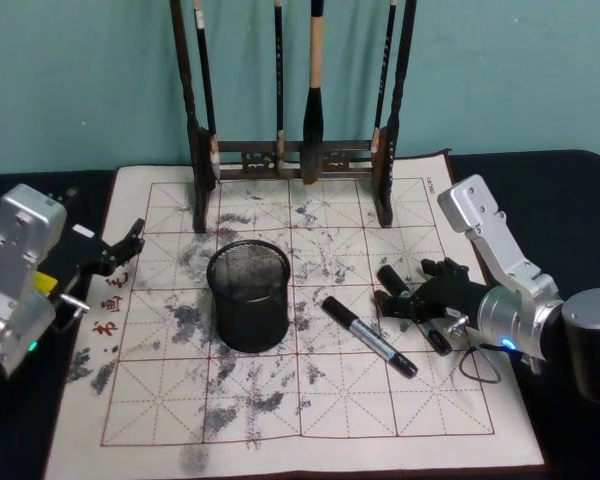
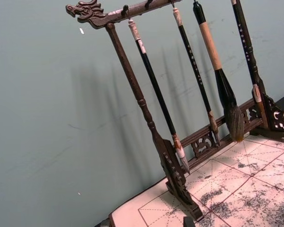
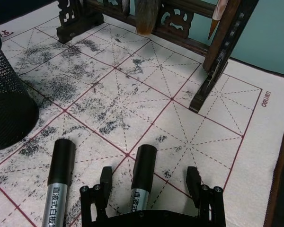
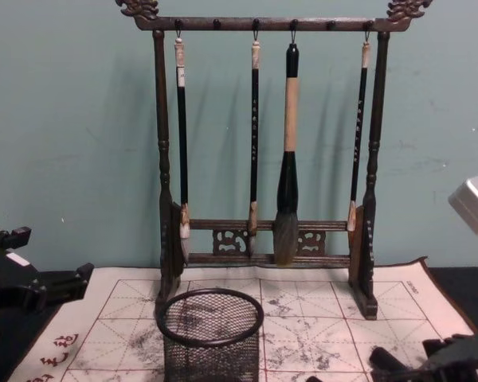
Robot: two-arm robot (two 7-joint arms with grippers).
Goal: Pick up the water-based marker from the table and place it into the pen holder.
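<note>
- Plainly, we are at the grasping step, with nothing lifted yet.
- The left gripper point(image 1: 120, 248) hangs parked at the left edge of the practice mat point(image 1: 310, 410), its jaws spread and holding nothing.
- The pen holder point(image 1: 248, 295) stands upright near the middle of the mat, in front of the brush rack point(image 1: 290, 150).
- A second marker point(image 1: 370, 336) lies flat just right of the holder (easy to mistake for the target).
- The right gripper point(image 3: 150, 182) sits low over the water-based marker point(image 3: 144, 163), which lies on the mat between jaws spread to either side of its barrel.
- Next, we judge, the jaws must close squarely on the barrel, lift it, then carry it left over the holder's rim.
</note>
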